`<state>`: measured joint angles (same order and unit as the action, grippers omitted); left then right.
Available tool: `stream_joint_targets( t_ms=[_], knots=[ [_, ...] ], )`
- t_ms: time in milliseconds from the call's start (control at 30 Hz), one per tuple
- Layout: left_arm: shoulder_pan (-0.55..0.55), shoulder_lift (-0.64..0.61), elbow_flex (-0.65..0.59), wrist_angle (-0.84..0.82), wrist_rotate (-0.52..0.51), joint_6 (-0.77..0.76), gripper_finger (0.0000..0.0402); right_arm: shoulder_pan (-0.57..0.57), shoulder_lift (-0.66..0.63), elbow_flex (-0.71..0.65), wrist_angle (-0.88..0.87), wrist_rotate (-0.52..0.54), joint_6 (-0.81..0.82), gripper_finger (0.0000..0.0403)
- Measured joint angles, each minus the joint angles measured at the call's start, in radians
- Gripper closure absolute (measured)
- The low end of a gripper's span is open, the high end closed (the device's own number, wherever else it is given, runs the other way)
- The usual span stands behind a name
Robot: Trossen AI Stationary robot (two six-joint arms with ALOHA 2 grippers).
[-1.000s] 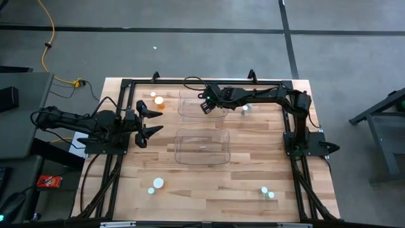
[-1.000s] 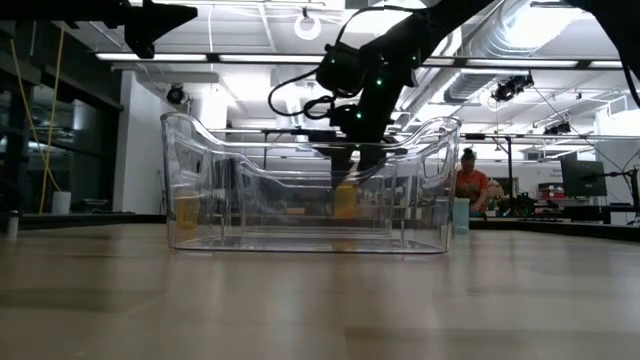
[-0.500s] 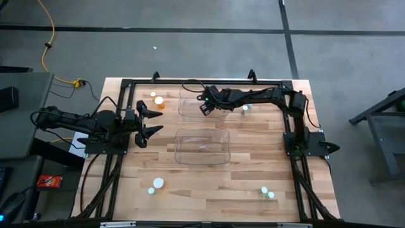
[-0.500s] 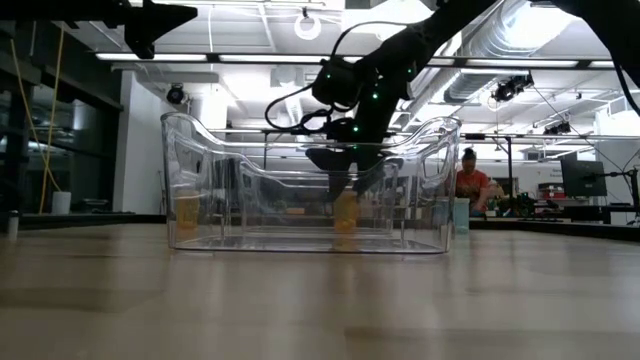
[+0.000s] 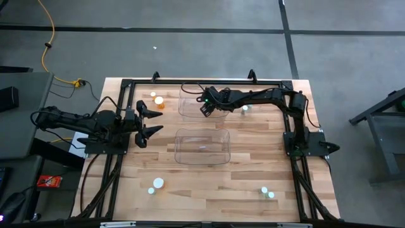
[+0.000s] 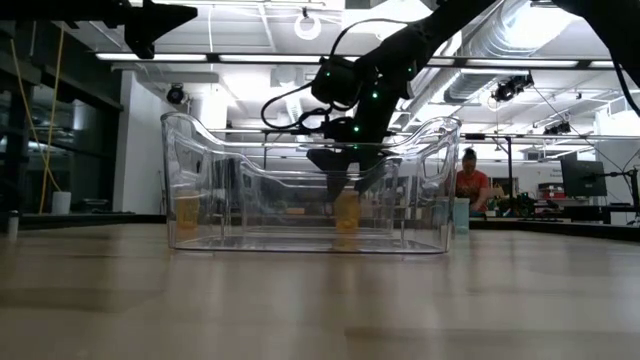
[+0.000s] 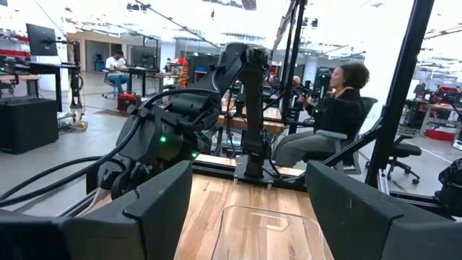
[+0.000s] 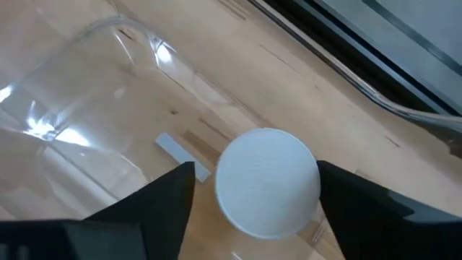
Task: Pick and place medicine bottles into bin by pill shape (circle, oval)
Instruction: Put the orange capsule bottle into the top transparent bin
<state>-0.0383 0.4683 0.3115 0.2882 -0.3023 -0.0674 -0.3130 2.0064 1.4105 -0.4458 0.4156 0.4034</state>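
An orange bottle with a white cap [image 8: 267,180] stands upright on the floor of the far clear bin [image 5: 190,109]; it also shows in the low view [image 6: 346,211]. My right gripper [image 5: 205,106] hangs open just above the bottle, one finger on either side of the cap [image 6: 347,175]. My left gripper [image 5: 152,120] waits open and empty at the table's left, in front of its own camera [image 7: 249,209]. Other bottles stand on the table: two orange ones at the far left [image 5: 157,100], a pale one [image 5: 245,109] right of the far bin, and pale pairs near the front.
A second clear bin [image 5: 202,147] stands nearer the front, at mid-table. Pale bottles stand at the front left [image 5: 155,184] and front right [image 5: 267,191]. A black frame [image 5: 126,82] runs along the table's edges. People sit in the room beyond the table [image 7: 339,108].
My right gripper has opened inside the far bin and let go of the orange bottle. The bottle has dropped a little and now stands on the bin's floor below the spread fingers.
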Motion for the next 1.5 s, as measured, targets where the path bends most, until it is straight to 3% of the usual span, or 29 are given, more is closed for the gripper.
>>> stream_joint_targets(
  t_ms=[233, 533, 700, 900, 1033, 1233, 1500],
  knots=[
    [0.000, 0.000, 0.000, 0.000, 0.000, 0.000, 0.0140, 0.004, -0.032, 0.000, 0.009, 0.001, -0.063, 0.0093],
    [0.000, 0.000, 0.000, -0.008, -0.004, 0.000, 0.0140, 0.092, -0.236, -0.041, 0.044, 0.079, -0.227, 0.0092],
    [0.000, 0.000, 0.000, -0.007, -0.049, -0.008, 0.0140, 0.198, -0.406, -0.281, 0.330, 0.073, -0.299, 0.0092],
    [0.001, 0.000, 0.000, -0.006, -0.051, 0.031, 0.0140, 0.311, -0.620, -0.626, 0.812, -0.132, -0.355, 0.0092],
    [0.001, 0.000, 0.000, 0.001, -0.053, 0.082, 0.0140, 0.363, -0.721, -0.745, 1.032, -0.166, -0.441, 0.0092],
    [0.001, 0.000, 0.000, 0.001, -0.063, 0.131, 0.0140, 0.396, -0.802, -0.765, 1.010, -0.162, -0.515, 0.0092],
    [0.000, 0.000, 0.000, 0.001, -0.114, 0.123, 0.0140, 0.398, -0.804, -0.766, 1.003, -0.161, -0.528, 0.0092]
  ],
)
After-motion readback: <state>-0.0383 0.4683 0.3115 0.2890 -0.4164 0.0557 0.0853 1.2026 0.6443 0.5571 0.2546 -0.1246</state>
